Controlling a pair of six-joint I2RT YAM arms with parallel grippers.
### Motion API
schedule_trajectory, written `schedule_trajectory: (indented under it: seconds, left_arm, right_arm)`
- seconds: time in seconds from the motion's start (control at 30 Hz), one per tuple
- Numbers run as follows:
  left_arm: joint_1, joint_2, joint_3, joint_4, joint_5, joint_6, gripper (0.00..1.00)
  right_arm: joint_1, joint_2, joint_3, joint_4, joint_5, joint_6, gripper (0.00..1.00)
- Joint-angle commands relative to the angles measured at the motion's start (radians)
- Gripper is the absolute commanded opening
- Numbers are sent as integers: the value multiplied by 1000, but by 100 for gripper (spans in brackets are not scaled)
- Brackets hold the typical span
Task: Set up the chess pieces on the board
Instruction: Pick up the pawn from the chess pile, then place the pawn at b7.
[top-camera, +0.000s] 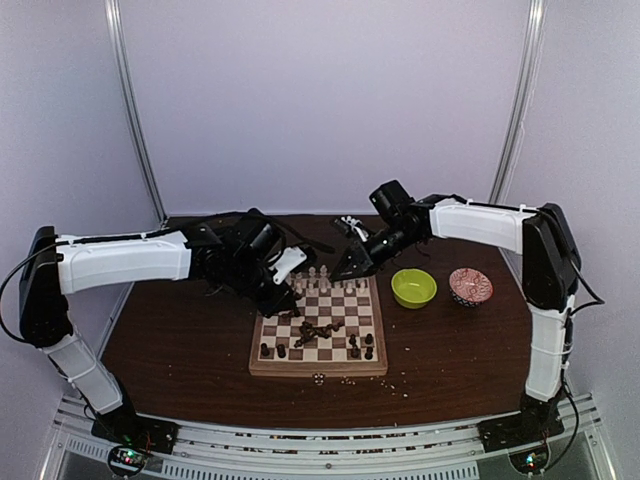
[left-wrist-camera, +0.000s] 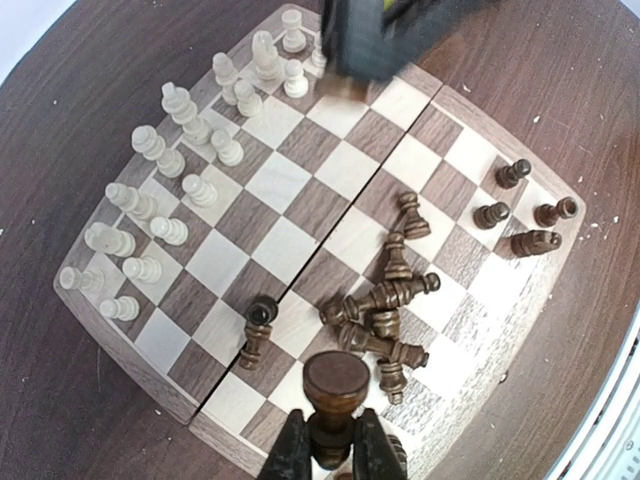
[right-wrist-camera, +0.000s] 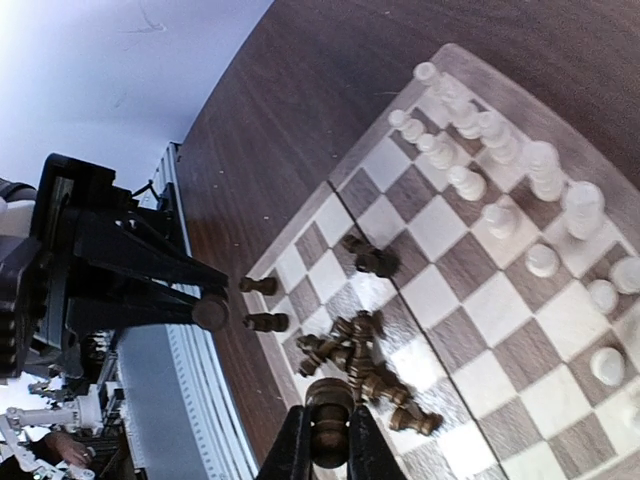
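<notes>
The left claw (left-wrist-camera: 333, 445) is gripping a brown piece (left-wrist-camera: 335, 385) by its stem between both fingers and is hanging with it above the left side of the board (top-camera: 318, 370). The right claw (right-wrist-camera: 328, 430) is clenched on a second brown piece (right-wrist-camera: 330, 400) in the same way and is hovering over the board's far right corner, just beside the white rows.

The board is lying in the middle of the desk (top-camera: 180, 340), between the two arms. The cream-white pieces (left-wrist-camera: 190, 150) are standing upright in two rows along its far edge. A heap of brown pieces (left-wrist-camera: 385, 310) is lying toppled around the middle of the near half. Just left of it a brown pair (left-wrist-camera: 255, 328) is sitting, one standing and one lying. Two brown pieces (top-camera: 273, 350) are standing by the near left corner. A small brown group (left-wrist-camera: 520, 210) is occupying the near right corner, all four upright.

To the right of the board, a lime-green bowl (top-camera: 413, 288) and a red patterned bowl (top-camera: 470, 286) are sitting side by side, not touching. Pale crumbs (top-camera: 350, 380) are lying scattered on the desk just off the board's near edge.
</notes>
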Motion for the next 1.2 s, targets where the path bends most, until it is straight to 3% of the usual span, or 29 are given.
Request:
schedule_trajectory:
  seconds: [0.0,0.27,0.53,0.83,1.17]
  left_arm:
    - [6,-30,-20,46,-11,-14,5]
    - [17,-77,-50,57,-53,-34,5]
    - [107,-151,-111,51,-73,-52,5]
    - [195,-246,-183,73,-97,-90,5]
    - [202,-265,-206,83,-105,-95,6]
  right_arm:
    - [-36,-108,-45,-90,145,-162,10]
    - [6,-213,-117,-166,377,-377,9]
    - [146,-235,-103,-215,564,-503,9]
    - [334,-165,-90,-250,737,-591,9]
    - [402,-67,-42,-287,842,-614,8]
